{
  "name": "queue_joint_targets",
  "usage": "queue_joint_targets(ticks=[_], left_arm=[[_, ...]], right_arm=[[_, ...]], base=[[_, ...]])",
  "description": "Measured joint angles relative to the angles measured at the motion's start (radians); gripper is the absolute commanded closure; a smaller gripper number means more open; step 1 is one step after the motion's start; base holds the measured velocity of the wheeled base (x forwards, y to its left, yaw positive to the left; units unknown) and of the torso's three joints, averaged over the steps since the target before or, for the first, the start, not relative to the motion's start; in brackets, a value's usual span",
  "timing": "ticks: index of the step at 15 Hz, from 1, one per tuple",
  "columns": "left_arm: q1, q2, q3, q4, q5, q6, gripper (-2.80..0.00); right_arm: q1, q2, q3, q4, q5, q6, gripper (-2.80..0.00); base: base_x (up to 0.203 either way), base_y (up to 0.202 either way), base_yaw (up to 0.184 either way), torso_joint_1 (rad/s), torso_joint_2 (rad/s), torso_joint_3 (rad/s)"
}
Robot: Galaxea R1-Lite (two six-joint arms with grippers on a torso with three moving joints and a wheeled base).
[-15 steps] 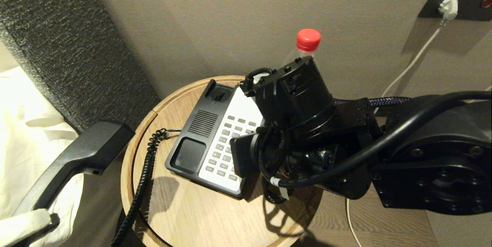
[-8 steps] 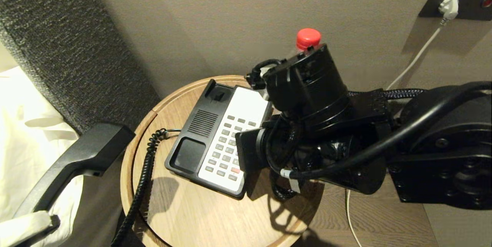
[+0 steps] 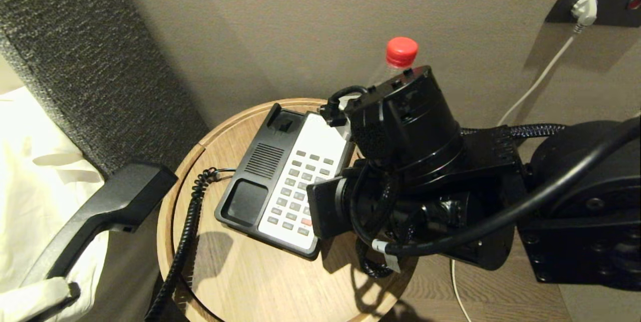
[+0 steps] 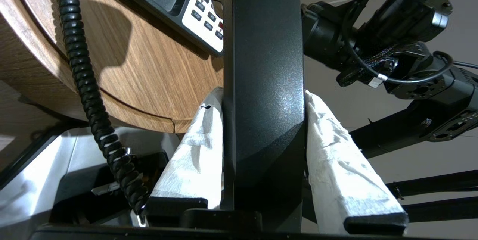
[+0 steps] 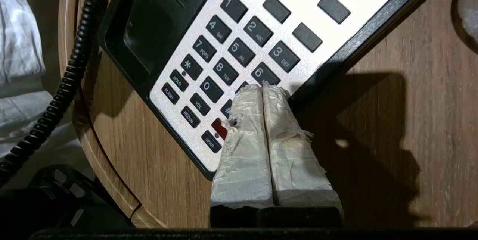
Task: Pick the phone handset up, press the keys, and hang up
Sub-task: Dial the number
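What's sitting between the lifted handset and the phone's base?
Only bare wooden table and the coiled cord running across it, seen in the head view, separate the handset from the base.

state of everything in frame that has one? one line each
phone handset: off the cradle, held beside the table
left gripper: shut on the handset
right gripper: shut, tips over the keypad's lower right keys
phone base: flat on the table, cradle empty
coiled cord: hanging over the table edge
bottle: upright, red cap on
wall plug: plugged in
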Motion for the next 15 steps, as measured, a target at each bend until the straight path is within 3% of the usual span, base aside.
queue_joint_targets(ticks=[15], left_arm=[[0.000,-0.001,0.008,-0.006,0.000,0.001,0.00]], right_arm=[[-0.001,0.022,0.016,-0.003,0.005,0.002,0.00]], base=[[0.000,0.000,0.000,0.000,0.00,0.000]])
